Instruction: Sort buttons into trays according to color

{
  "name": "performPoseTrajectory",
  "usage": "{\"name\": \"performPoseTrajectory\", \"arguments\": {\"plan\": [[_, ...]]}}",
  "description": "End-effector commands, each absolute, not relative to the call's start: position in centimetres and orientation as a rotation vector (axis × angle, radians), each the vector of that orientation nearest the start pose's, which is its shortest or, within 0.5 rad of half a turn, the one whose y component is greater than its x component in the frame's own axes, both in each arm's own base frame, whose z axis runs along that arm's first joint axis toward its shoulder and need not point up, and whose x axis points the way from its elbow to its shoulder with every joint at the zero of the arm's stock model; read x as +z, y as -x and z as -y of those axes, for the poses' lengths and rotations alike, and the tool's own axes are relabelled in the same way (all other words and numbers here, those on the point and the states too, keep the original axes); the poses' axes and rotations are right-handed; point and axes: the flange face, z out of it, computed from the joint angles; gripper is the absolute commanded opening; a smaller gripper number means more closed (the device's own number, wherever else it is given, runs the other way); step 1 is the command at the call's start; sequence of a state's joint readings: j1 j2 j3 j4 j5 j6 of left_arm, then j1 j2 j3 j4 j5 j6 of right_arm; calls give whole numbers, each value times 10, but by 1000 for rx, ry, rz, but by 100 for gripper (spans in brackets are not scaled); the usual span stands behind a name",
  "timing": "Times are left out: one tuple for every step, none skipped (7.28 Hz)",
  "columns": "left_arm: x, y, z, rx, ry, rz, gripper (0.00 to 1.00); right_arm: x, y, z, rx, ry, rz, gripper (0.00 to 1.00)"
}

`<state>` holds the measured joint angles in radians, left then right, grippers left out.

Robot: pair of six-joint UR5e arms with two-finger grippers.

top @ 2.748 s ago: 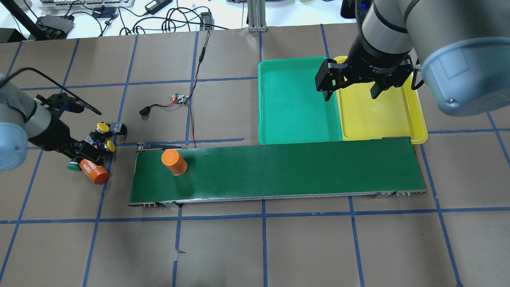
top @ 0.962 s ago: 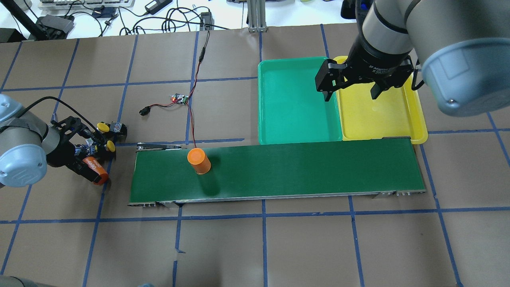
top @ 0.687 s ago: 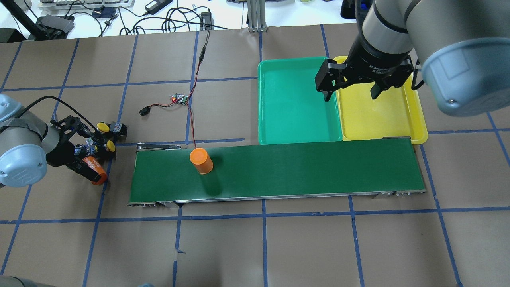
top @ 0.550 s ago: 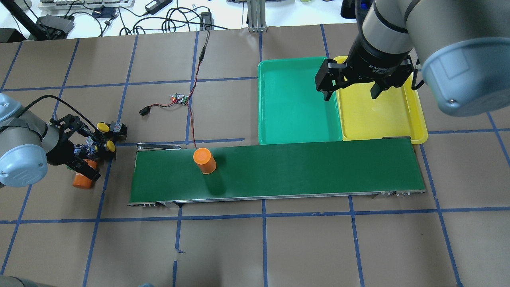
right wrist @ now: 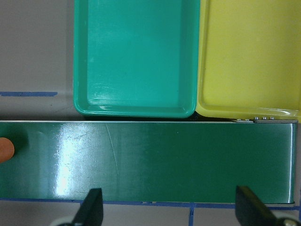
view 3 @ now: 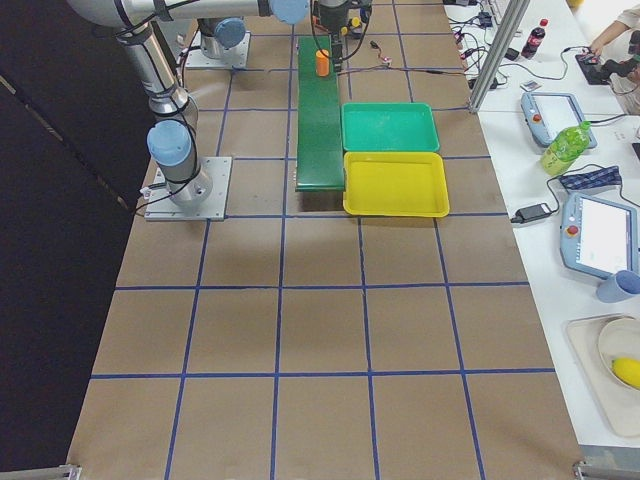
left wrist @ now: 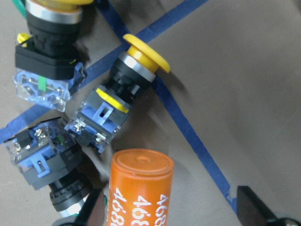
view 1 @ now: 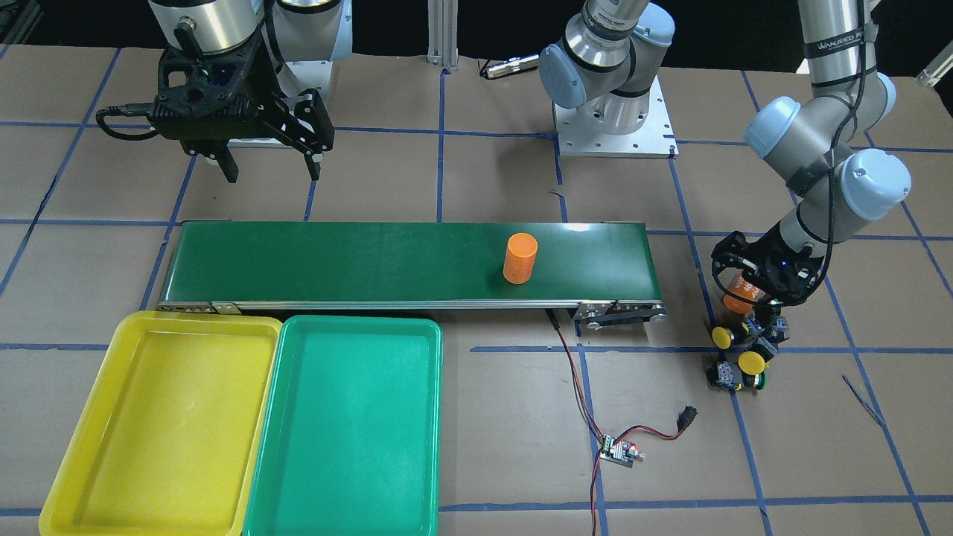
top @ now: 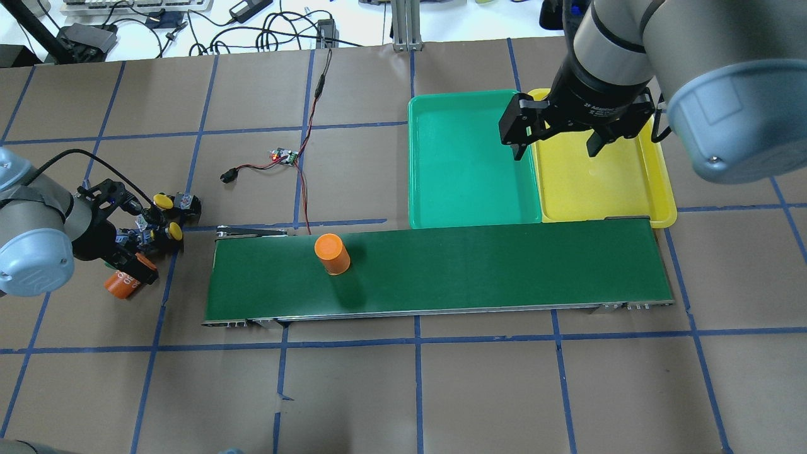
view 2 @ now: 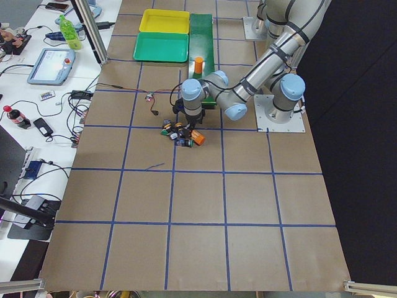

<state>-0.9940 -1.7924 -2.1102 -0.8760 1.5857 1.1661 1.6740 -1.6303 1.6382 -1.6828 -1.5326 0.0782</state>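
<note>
Paper, brown and gridded with blue tape, covers the surface [top: 378, 391]; a white bench [view 2: 25, 87] strewn with cables runs alongside. The green tray [top: 466, 164] and yellow tray [top: 599, 183] sit side by side against the conveyor belt [top: 479, 265], which carries an upright orange cylinder [top: 332, 253]. The buttons [view 1: 753, 362] cluster on the paper off the belt's other end, well apart from both trays. The left jaws stand wide apart with a printed orange cylinder [left wrist: 141, 188] between them. The right jaws hang spread high near the belt's tray end, gripping nothing.

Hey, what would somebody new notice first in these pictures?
Probably the orange cylinder standing upright on the dark green conveyor belt. Then the green tray and yellow tray, side by side against one end of the belt, with nothing in them. The buttons cluster off the belt's other end, by the left end effector.
</note>
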Motion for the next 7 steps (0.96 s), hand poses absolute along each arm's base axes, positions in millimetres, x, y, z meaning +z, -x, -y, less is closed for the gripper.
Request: {"name": "performPoseTrajectory", "arguments": {"plan": [[188, -145, 464, 112, -909, -3067, 98, 494, -186, 459, -153, 43, -3090, 100], [186, -148, 468, 120, -910, -3064, 87, 495, -184, 460, -153, 39, -3092, 100], [185, -148, 468, 128, -908, -3064, 33, 495, -185, 460, -153, 39, -3090, 100], [185, -148, 468, 129, -908, -3064, 0, 494, -185, 460, -153, 39, -3090, 100], [189, -149, 468, 115, -836, -3079, 0, 494, -185, 460, -153, 39, -3090, 100], [199, -149, 468, 94, -796, -3072, 0, 494, -184, 460, -153, 36, -3090, 100], [207, -149, 470, 75, -670, -3086, 0, 494, -184, 461, -151, 36, -3091, 100]]}}
